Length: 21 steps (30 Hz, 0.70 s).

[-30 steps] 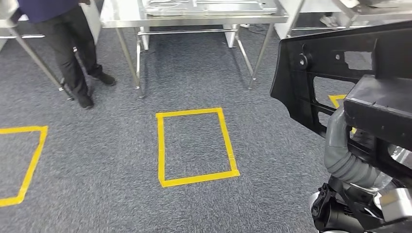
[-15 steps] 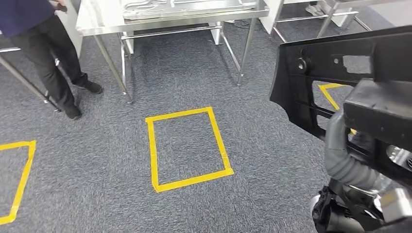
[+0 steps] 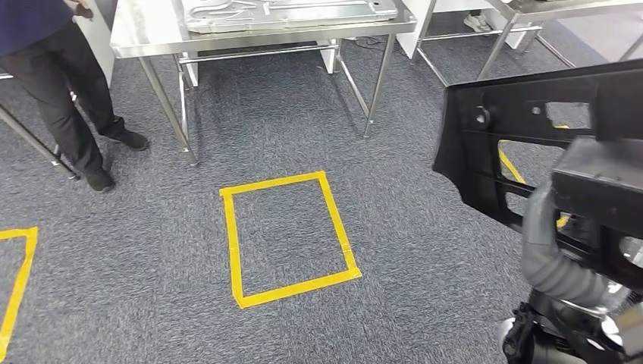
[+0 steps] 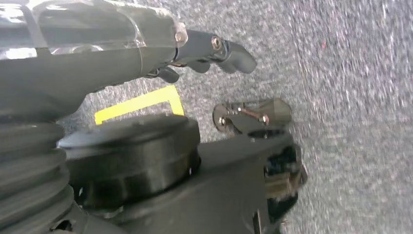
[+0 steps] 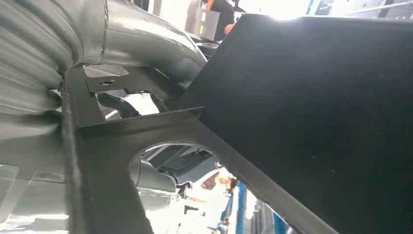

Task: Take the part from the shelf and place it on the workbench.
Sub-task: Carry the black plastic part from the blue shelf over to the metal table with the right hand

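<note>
A steel desk stands on grey carpeted floor, bearing a flat pressed metal panel. On the floor before it lies a yellow tape rectangle; another tape outline lies further left.

**Floor and bench layout from my head camera**

Looking forward and down, I see the workbench straight ahead at the far side of the floor, with a flat metal panel lying on top of it. A taped rectangle sits on the carpet in front of the bench, near the middle. A second taped outline lies well to its left. A person stands to the left of the bench. On my right, close to me, the part is raised above the floor, with my right hand against it. A second table stands behind the part.
</note>
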### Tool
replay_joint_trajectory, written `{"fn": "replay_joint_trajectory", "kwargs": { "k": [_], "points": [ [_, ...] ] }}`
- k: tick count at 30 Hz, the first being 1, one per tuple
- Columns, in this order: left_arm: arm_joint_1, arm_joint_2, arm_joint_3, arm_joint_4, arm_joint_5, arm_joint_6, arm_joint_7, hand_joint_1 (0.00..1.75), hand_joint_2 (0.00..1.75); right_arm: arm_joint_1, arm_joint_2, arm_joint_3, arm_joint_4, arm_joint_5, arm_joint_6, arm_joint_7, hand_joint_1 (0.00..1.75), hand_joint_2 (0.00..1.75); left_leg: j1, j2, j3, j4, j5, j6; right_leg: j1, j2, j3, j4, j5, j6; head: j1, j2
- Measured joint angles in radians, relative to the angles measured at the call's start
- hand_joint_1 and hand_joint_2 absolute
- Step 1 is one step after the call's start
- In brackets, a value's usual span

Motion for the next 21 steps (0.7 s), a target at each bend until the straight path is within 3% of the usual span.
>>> {"fn": "replay_joint_trajectory", "kwargs": {
  "k": [1,2,3,4,6,8,12,13,15,16,17,19,21],
  "points": [
    [0.0,-0.001,0.0,0.0,0.0,0.0,0.001,0.0,1.75,0.004,-0.002,-0.003,0.0,-0.001,0.0,0.0,1.75,1.75,-0.001,0.0,0.001,0.0,-0.002,0.001,-0.001,0.0,-0.035,0.063,-0.021,0.002,0.005,0.0],
    [0.0,-0.002,0.0,0.0,-0.001,0.0,0.001,0.0,1.75,0.009,-0.003,-0.006,0.0,-0.001,0.0,-0.001,1.75,1.75,-0.001,0.0,0.003,0.0,-0.003,0.002,-0.002,0.0,-0.059,0.102,-0.024,0.003,0.008,0.0],
    [0.0,-0.002,0.0,0.0,-0.002,0.0,0.002,0.0,1.75,0.013,-0.005,-0.01,0.0,-0.002,0.0,-0.002,1.75,1.75,-0.001,0.0,0.005,0.0,-0.005,0.002,-0.002,0.0,-0.066,0.103,-0.007,0.002,0.012,0.0],
    [0.0,-0.003,0.0,0.0,-0.002,0.0,0.002,0.0,1.75,0.015,-0.007,-0.014,0.0,-0.002,0.0,-0.003,1.75,1.75,-0.001,-0.001,0.009,0.0,-0.007,0.0,-0.002,0.0,-0.054,0.065,0.029,-0.001,0.016,0.0],
    [0.0,-0.007,0.0,0.0,-0.003,0.0,0.0,0.0,1.75,0.017,-0.012,-0.023,-0.002,-0.003,0.0,-0.005,1.75,1.75,-0.002,-0.003,0.016,0.0,-0.011,-0.004,0.0,0.0,0.002,-0.068,0.105,-0.011,0.024,0.0],
    [-0.002,-0.011,0.0,0.0,-0.003,0.0,-0.003,0.0,1.75,0.018,-0.017,-0.03,-0.003,-0.005,0.0,-0.007,1.75,1.75,-0.003,-0.005,0.016,-0.001,-0.013,-0.012,0.006,0.0,0.04,-0.157,0.131,-0.02,0.026,0.0],
    [-0.003,-0.015,0.0,0.0,-0.003,0.0,-0.005,0.0,1.75,0.022,-0.023,-0.04,-0.007,-0.008,0.0,-0.008,1.75,1.75,-0.002,-0.002,0.017,0.0,-0.021,-0.035,0.007,0.0,0.051,-0.186,0.132,-0.036,0.021,0.0],
    [-0.004,-0.015,0.0,0.0,-0.003,0.0,-0.006,0.0,1.75,0.022,-0.024,-0.041,-0.008,-0.008,0.0,-0.008,1.75,1.75,-0.004,-0.001,0.017,0.003,-0.023,-0.028,0.006,0.0,0.056,-0.192,0.134,-0.035,0.016,0.0],
    [-0.004,-0.015,0.0,0.0,-0.003,0.0,-0.006,0.0,1.75,0.024,-0.025,-0.043,-0.01,-0.008,0.0,-0.008,1.75,1.75,-0.008,0.0,0.021,-0.003,-0.022,0.009,0.009,0.0,0.062,-0.194,0.131,-0.029,0.002,0.0],
    [-0.005,-0.015,0.0,0.0,-0.002,0.0,-0.007,0.0,1.75,0.024,-0.025,-0.044,-0.01,-0.008,0.0,-0.009,1.75,1.75,-0.01,0.0,0.026,-0.014,-0.013,0.021,0.01,0.0,0.063,-0.192,0.128,-0.027,-0.004,0.0],
    [-0.005,-0.015,0.0,0.0,0.001,-0.001,-0.009,0.0,1.75,0.024,-0.025,-0.044,-0.01,-0.007,0.0,-0.009,1.75,1.75,-0.01,0.001,0.031,-0.022,-0.011,0.019,0.011,0.0,0.063,-0.19,0.126,-0.028,-0.008,0.0],
    [-0.005,-0.014,0.0,0.0,0.009,-0.005,-0.012,0.0,1.75,0.019,-0.025,-0.044,-0.01,0.0,0.0,-0.01,1.75,1.75,-0.009,0.001,0.034,-0.028,-0.005,-0.006,0.01,0.0,0.064,-0.188,0.125,-0.031,-0.012,0.0],
    [-0.005,-0.013,0.0,0.0,0.018,-0.01,-0.012,0.0,1.75,0.011,-0.025,-0.041,-0.007,0.016,0.001,-0.01,1.75,1.75,-0.009,0.002,0.035,-0.031,-0.005,-0.014,0.009,0.0,0.063,-0.188,0.124,-0.032,-0.015,0.0]
  ]
}}
